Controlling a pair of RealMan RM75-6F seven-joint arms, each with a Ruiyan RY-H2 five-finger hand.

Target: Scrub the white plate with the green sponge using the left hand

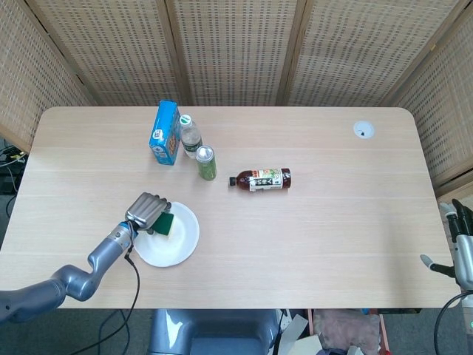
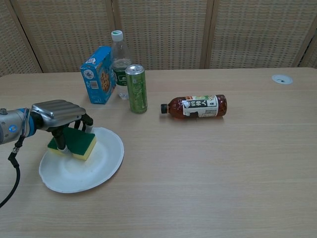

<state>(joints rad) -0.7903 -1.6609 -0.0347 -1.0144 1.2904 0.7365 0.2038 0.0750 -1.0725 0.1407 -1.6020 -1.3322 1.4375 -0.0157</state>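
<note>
The white plate [image 1: 176, 244] [image 2: 94, 166] lies near the table's front left. On its far-left part sits the green sponge [image 1: 164, 222] [image 2: 79, 141], green on top and yellow beneath. My left hand [image 1: 146, 210] [image 2: 58, 116] grips the sponge from above, fingers curled over it, pressing it onto the plate. Part of the sponge is hidden under the hand. My right hand [image 1: 460, 244] hangs off the table's right edge, seen only in the head view; its fingers are too unclear to read.
Behind the plate stand a blue box [image 2: 98, 74], a clear water bottle [image 2: 119, 63] and a green can [image 2: 136, 89]. A brown tea bottle [image 2: 195, 106] lies on its side mid-table. A round grommet [image 2: 282, 79] is at the far right.
</note>
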